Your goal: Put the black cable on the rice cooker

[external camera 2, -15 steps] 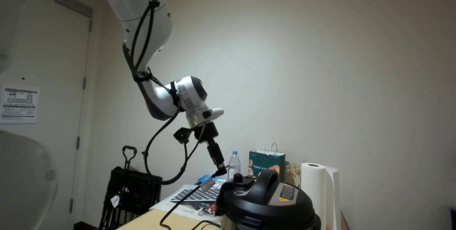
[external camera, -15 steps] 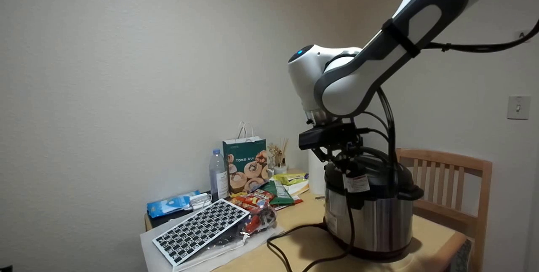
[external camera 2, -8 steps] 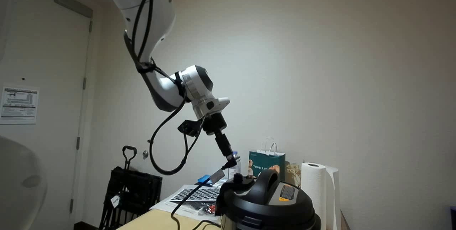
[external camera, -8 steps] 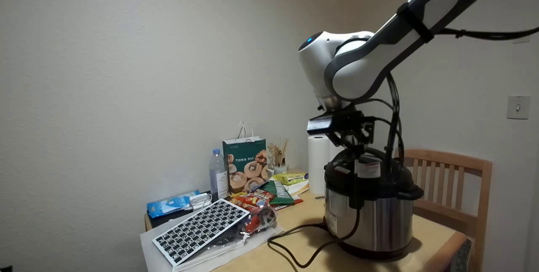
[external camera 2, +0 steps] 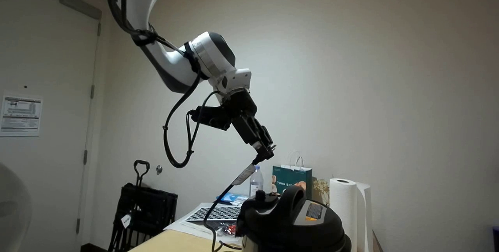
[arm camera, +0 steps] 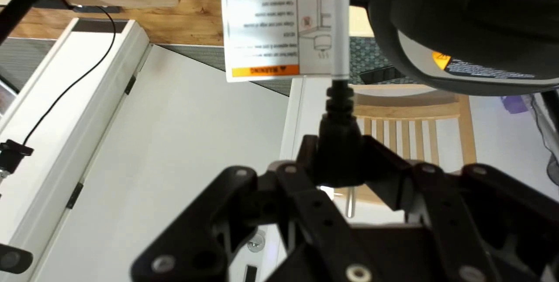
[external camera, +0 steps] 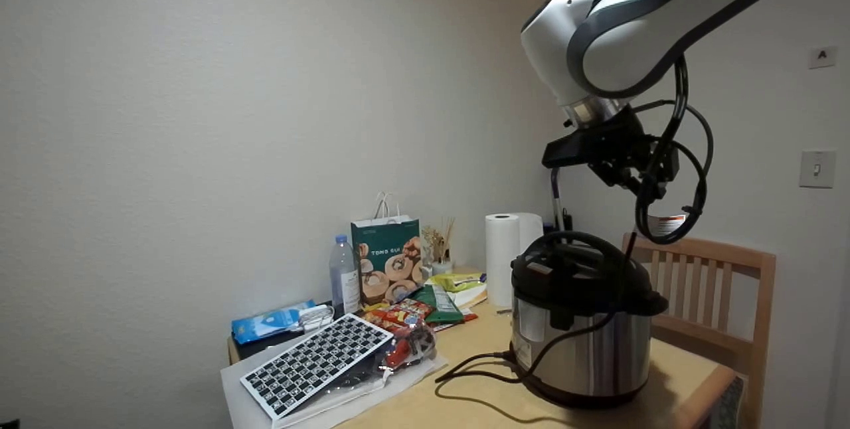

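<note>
We see the claw (arm camera: 341, 156) pinched on the plug (arm camera: 339, 138) of the black cable (external camera 2: 219, 199), higher than the rice cooker (external camera: 594, 362), the cable's long axis slanting down beside the lid (external camera 2: 294, 228) — so placement, we judge, runs inward, then down.

Rice cooker (arm camera: 471, 29) partly beyond the wrist view's edges

You read "WARNING", inverted in wrist view, on tag (arm camera: 266, 33) of black cable (arm camera: 339, 98); "TONG", rest unclear, on green paper bag (external camera: 387, 263); "A" on wall sign (external camera: 822, 57).
</note>
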### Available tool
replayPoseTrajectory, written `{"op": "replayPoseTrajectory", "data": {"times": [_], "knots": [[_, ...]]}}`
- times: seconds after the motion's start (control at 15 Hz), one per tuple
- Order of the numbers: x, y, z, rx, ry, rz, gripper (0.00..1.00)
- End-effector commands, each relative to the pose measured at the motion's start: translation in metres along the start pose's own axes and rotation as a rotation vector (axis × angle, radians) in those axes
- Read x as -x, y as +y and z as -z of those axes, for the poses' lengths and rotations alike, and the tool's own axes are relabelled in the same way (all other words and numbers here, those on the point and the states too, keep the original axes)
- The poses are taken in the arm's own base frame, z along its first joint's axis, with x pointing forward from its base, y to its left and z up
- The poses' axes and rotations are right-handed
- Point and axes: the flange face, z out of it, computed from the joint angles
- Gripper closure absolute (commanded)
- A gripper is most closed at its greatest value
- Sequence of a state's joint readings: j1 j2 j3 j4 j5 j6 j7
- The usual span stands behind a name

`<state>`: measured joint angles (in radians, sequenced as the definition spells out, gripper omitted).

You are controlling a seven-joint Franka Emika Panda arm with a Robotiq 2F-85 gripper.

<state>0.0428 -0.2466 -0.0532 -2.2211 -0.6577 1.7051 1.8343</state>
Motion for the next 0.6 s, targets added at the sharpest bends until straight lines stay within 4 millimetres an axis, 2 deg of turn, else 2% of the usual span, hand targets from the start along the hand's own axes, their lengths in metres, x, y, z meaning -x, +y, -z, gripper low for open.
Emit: {"op": "replayPoseTrajectory", "data": {"times": [0.0, 0.13, 0.2, 0.33, 0.53], "knots": [[-0.001, 0.002, -0.002, 0.005, 0.0, -0.006, 0.71], [0.002, 0.002, -0.003, 0.008, 0.001, -0.013, 0.71], [0.003, 0.002, -0.003, 0.007, 0.002, -0.012, 0.89], [-0.017, -0.004, -0.003, -0.017, -0.012, -0.016, 0.89], [-0.056, -0.015, -0.015, -0.067, -0.003, -0.019, 0.89]]}}
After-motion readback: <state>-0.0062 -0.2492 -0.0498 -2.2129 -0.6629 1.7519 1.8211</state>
